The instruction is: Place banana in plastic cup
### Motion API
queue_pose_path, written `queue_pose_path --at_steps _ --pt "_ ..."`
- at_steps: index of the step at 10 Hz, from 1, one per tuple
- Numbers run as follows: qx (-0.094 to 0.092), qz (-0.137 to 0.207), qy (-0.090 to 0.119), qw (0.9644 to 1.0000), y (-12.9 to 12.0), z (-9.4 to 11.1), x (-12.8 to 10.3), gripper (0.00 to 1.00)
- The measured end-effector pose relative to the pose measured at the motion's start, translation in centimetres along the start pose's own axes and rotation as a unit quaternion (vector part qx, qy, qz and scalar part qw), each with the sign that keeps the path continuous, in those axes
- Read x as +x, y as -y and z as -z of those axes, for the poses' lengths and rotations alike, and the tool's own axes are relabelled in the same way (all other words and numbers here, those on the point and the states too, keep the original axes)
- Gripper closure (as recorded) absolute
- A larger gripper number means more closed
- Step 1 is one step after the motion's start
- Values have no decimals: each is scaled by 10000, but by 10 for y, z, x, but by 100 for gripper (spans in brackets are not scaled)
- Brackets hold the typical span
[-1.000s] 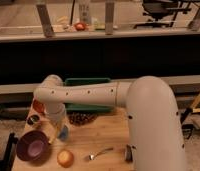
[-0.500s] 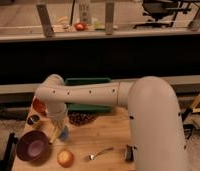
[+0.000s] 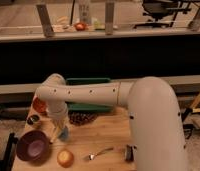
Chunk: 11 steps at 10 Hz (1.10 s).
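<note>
My gripper (image 3: 59,126) hangs at the end of the white arm, pointing down over the left part of the wooden table (image 3: 108,137). Right below it stands the light blue-grey plastic cup (image 3: 63,133). A pale yellow slanted strip, which looks like the banana (image 3: 54,135), shows at the gripper's lower end. It runs down along the cup's left side. Whether it is held, or touches the cup, I cannot tell. The arm's wrist hides the cup's mouth.
A purple bowl (image 3: 34,146) sits at the front left, with a round orange fruit (image 3: 65,158) to its right. A small dark cup (image 3: 34,120) and a red object (image 3: 39,105) are behind. A green tray (image 3: 90,95), a bunch of dark grapes (image 3: 82,118) and a spoon (image 3: 99,153) lie right of the gripper.
</note>
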<state>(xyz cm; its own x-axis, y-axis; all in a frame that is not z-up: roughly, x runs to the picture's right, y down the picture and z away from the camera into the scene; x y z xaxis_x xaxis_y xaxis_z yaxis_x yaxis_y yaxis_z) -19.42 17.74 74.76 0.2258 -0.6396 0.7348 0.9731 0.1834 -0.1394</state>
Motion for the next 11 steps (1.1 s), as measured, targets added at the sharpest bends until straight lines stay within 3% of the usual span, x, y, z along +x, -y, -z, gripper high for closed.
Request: queue_pose_path --at_steps 4,11 --pt "-22 20 -10 10000 1 -1 1 22" --pt "-70 65 3 10000 4 -4 5 20"
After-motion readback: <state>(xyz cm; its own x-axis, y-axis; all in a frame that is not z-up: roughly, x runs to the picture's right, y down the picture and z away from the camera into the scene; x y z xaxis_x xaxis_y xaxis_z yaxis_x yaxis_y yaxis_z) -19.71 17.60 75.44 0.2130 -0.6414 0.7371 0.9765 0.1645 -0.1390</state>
